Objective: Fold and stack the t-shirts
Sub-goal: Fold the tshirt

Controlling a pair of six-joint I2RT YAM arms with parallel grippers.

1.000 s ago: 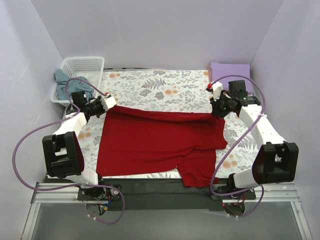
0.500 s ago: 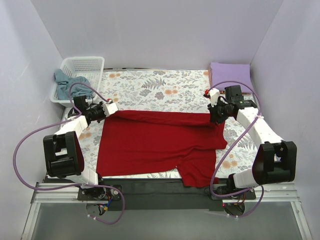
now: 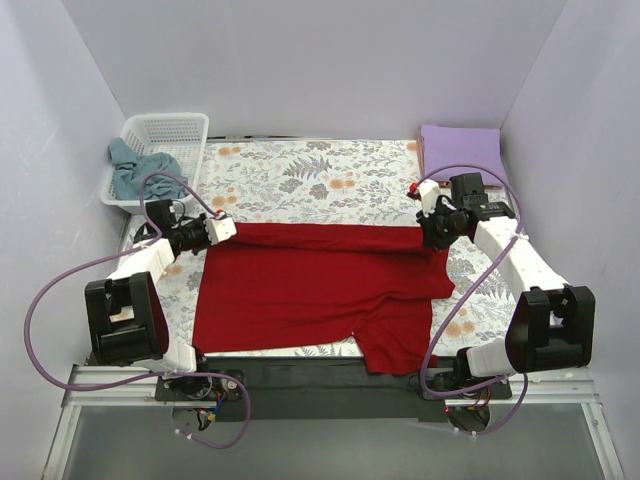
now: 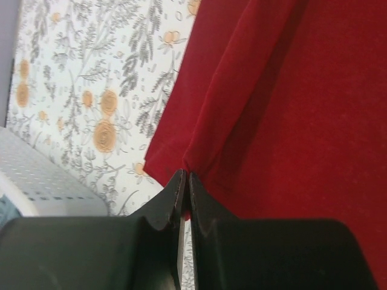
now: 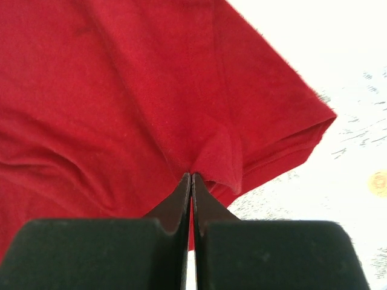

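Note:
A deep red t-shirt (image 3: 310,285) lies spread on the floral table cloth, its far edge lifted and folded toward me. My left gripper (image 3: 222,229) is shut on the shirt's far left corner (image 4: 181,163). My right gripper (image 3: 428,232) is shut on the far right corner (image 5: 208,160) by the sleeve. A pale lavender shirt (image 3: 460,147) lies folded at the far right. A dusty blue-grey shirt (image 3: 135,170) hangs crumpled in the basket.
A white lattice basket (image 3: 170,130) stands at the far left; its wall shows in the left wrist view (image 4: 42,187). The floral table cloth (image 3: 310,180) lies bare beyond the red shirt. Pale lavender-grey walls close in on three sides.
Both grippers have drawn the red shirt's far edge a little toward me, so the fold along that edge has grown. The rest of the shirt has not moved.

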